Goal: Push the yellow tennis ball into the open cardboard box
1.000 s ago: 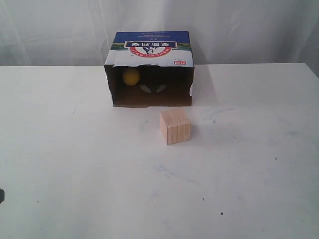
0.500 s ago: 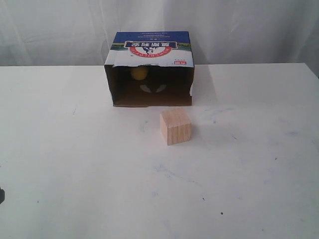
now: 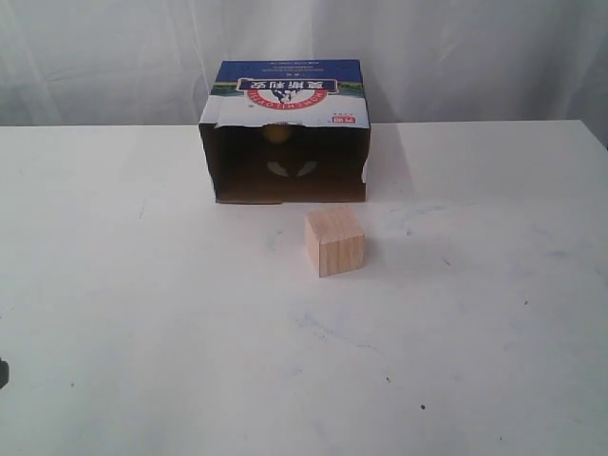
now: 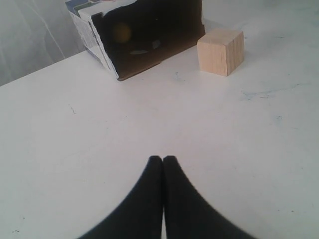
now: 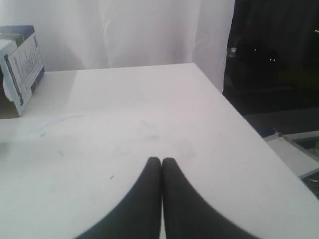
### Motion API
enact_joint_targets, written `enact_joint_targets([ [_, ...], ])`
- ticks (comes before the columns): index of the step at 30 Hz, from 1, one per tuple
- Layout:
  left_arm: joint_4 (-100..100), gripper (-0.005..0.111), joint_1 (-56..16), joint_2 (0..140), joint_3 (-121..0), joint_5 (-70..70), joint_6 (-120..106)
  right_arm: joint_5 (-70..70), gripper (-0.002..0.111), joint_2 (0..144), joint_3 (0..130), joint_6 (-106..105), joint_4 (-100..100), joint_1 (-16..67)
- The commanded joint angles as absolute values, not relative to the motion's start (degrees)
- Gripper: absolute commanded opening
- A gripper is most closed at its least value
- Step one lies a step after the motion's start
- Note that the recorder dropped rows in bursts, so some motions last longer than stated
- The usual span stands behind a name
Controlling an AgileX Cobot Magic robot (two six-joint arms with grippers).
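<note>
The open cardboard box (image 3: pixel 285 128) lies on its side at the back of the white table, its dark mouth facing the front. The yellow tennis ball (image 3: pixel 275 134) sits deep inside, half hidden under the box's top edge; it shows dimly in the left wrist view too, as the tennis ball (image 4: pixel 121 32) inside the box (image 4: pixel 144 37). My left gripper (image 4: pixel 163 159) is shut and empty, far in front of the box. My right gripper (image 5: pixel 161 161) is shut and empty near the table's right side. Neither gripper shows in the exterior view.
A pale wooden cube (image 3: pixel 334 241) stands on the table just in front of the box's mouth, also seen as the cube (image 4: pixel 221 51) from the left wrist. The table's right edge (image 5: pixel 234 107) drops off to a dark floor. A white curtain hangs behind.
The ball has rolled rightward and deeper inside the box, from its left part to near the middle at the back. The box, cube and left gripper have not moved; the right gripper has moved sideways.
</note>
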State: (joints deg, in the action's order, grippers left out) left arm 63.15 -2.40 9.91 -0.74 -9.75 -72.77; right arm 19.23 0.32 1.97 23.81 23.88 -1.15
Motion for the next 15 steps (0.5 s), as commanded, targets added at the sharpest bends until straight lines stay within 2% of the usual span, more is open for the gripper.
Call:
enact_joint_targets([
  [1,64.27,0.000,-2.26,9.65,-0.51,-10.16,-72.36,19.46,0.000,0.00,0.00,13.40,14.34,-3.85],
  [15,64.27,0.000,-2.26,9.65,-0.51,-10.16,-72.36,17.64,0.000,0.00,0.00,-7.73,-0.43,-15.57],
])
